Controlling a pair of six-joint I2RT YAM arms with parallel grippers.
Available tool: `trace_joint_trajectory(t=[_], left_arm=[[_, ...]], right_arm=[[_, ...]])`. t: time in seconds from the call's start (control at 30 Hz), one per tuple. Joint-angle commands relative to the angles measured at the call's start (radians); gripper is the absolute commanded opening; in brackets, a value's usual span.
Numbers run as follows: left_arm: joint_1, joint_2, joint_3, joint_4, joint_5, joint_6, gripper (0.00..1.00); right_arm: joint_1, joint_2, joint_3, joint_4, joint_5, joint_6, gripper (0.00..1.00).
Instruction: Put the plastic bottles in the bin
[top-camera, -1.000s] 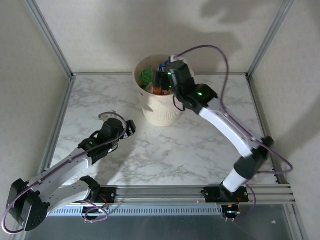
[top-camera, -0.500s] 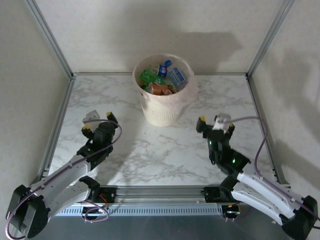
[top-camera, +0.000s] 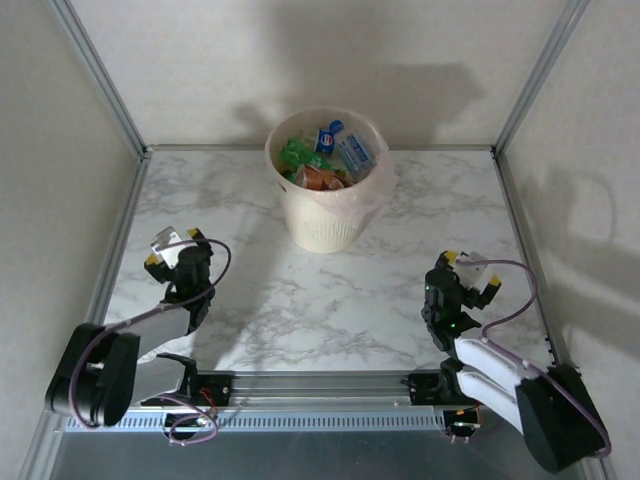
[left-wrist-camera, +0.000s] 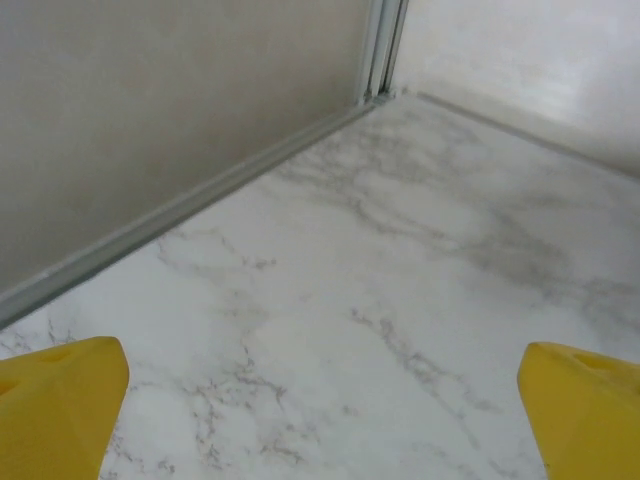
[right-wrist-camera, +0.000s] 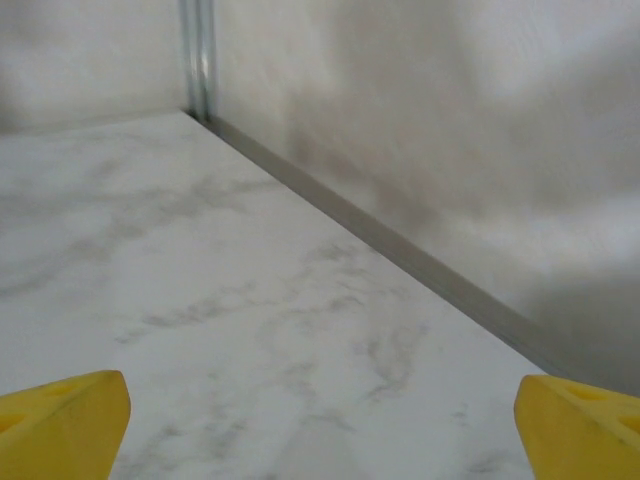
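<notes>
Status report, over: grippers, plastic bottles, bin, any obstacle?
Left gripper open, empty, near marble table. Right gripper open, empty. Small plastic bottles, blue, green, brown, piled inside round cream-white bin. No obstacle seen.

bottles: overlapping, partly hidden inside bin | labels unreadable (too small)

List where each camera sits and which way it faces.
Top external: above and behind the arms, looking down on the marble table, the bin of plastic bottles, and both arms, with left gripper and right gripper open.
Left wrist: low over the table, facing the far-left corner post; left fingertips at the bottom corners.
Right wrist: low over the table, facing the far-right corner post; right fingertips at the bottom corners.
Shared: the table, in all three.
</notes>
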Motion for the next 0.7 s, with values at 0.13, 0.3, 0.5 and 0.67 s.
trace_joint_trajectory(t=[0.13,0.3,0.5,0.67], left_arm=[[0.083,0.157,0.017,0.347,0.321,0.11,1.0],[0.098,0.302,-0.048,0.604,0.449,0.144,1.0],[0.097,0.301,-0.045,0.599,0.449,0.147,0.99],[0.077,0.308,-0.043,0.606,0.411,0.162,0.99]], right_arm=[[-0.236,0.211,-0.053,0.629,-0.575,-0.2,0.99],[-0.369,0.484,0.023,0.814,-0.842,-0.116,0.99],[-0.377,0.565,0.091,0.757,-0.945,-0.146,0.99],[-0.376,0.569,0.088,0.772,-0.943,-0.15,0.99]])
